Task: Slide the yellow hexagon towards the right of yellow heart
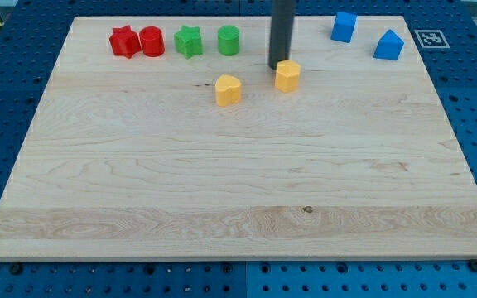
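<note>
The yellow hexagon (287,75) sits on the wooden board (238,182) near the view's top, right of centre. The yellow heart (228,89) lies to its left and slightly lower, a short gap between them. My rod comes down from the view's top edge. My tip (277,67) rests at the hexagon's upper left edge, touching it or nearly so.
A red star (124,40) and a red cylinder (151,40) stand at the top left. A green star (188,40) and a green cylinder (228,40) stand beside them. Two blue blocks (344,26) (388,45) stand at the top right.
</note>
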Robot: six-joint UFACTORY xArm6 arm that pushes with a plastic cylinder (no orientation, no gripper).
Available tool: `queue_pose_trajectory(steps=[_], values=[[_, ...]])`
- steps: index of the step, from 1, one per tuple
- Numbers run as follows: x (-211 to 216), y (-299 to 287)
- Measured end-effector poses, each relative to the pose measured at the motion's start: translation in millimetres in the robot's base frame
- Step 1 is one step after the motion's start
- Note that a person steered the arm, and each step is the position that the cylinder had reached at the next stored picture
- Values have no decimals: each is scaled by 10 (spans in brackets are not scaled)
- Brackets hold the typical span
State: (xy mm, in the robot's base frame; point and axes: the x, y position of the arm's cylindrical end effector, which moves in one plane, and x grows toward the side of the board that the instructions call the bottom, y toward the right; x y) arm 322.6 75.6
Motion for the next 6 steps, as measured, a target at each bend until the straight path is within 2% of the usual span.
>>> queue_pose_trajectory(steps=[2,3,4,6], values=[[391,139],[548,492],[822,551],[878,-236]])
